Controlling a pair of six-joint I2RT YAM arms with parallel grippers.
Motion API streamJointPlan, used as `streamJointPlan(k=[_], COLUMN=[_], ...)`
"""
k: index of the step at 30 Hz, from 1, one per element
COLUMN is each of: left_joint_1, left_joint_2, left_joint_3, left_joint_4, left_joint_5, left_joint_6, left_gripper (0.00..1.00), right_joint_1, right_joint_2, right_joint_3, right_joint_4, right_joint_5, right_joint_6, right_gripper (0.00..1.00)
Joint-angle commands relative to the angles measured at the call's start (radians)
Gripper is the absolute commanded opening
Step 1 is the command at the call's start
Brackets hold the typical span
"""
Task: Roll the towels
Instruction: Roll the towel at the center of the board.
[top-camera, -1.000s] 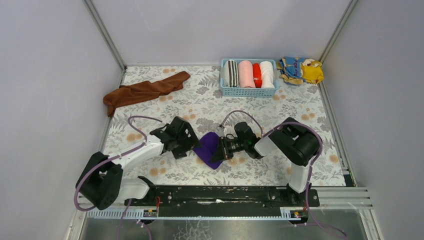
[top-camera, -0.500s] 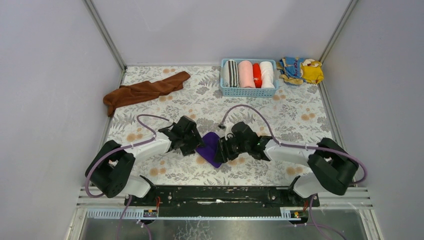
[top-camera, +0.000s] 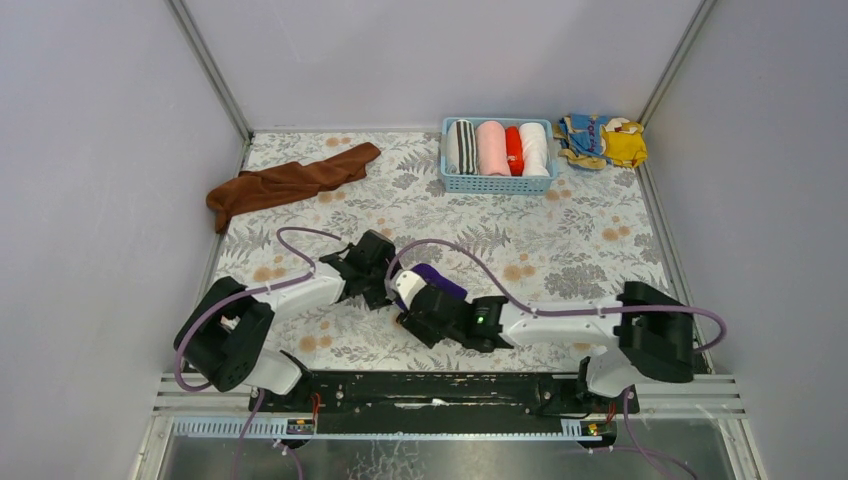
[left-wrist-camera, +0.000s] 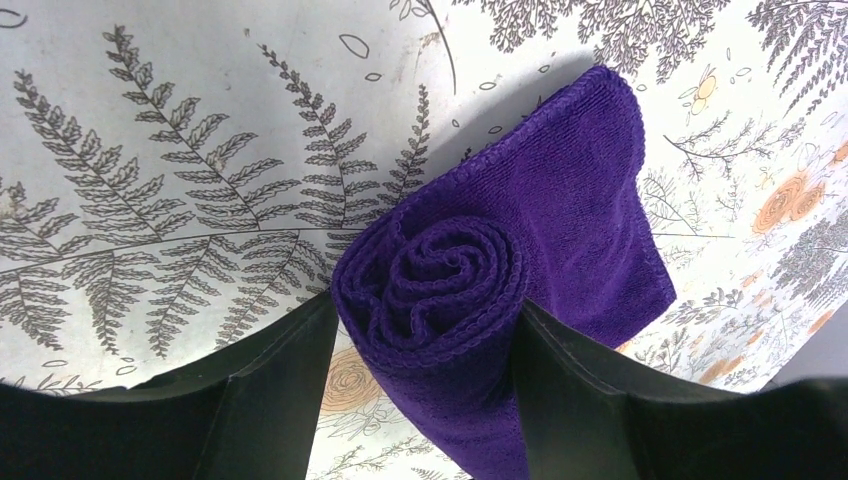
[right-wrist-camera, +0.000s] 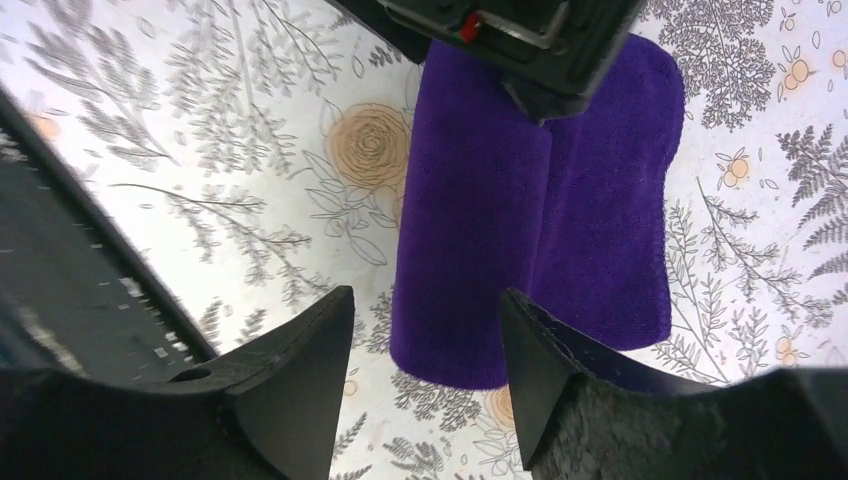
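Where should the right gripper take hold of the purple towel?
Grip the rolled part of the purple towel at its free end, jaws across the cylinder, coming in along its axis opposite the left gripper, which pinches the spiral end. The loose flap lies flat alongside.

On the worktop's (top-camera: 580, 230) far side I see a blue basket (top-camera: 497, 184) holding four rolled towels (top-camera: 491, 147): striped, pink, red, white. A yellow-and-blue patterned cloth (top-camera: 603, 139) lies crumpled just right of it.
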Motion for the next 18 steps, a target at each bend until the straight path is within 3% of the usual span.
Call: streamJointPlan(k=[1,10,18], left_joint_1=[-0.011,-0.011,-0.006], left_joint_2=[0.065,0.064,-0.042], left_joint_3=[-0.042,-0.041,-0.026], left_joint_4=[-0.058,-0.057,-0.133], left_joint_5=[-0.025,-0.012,-0.064], left_joint_6=[0.028,0.031,0.021], left_gripper=[0.62,0.63,0.76], right_joint_1=[0.028,0.02,-0.109], right_joint_2=[0.107,0.276,0.219], right_joint_3=[0.058,0.038,0.012], right_joint_4=[-0.051,-0.034,-0.035], right_joint_5=[0.163,0.157,-0.303], right_joint_6=[-0.075,-0.085,-0.087], right_gripper=[0.62,0.59,0.31])
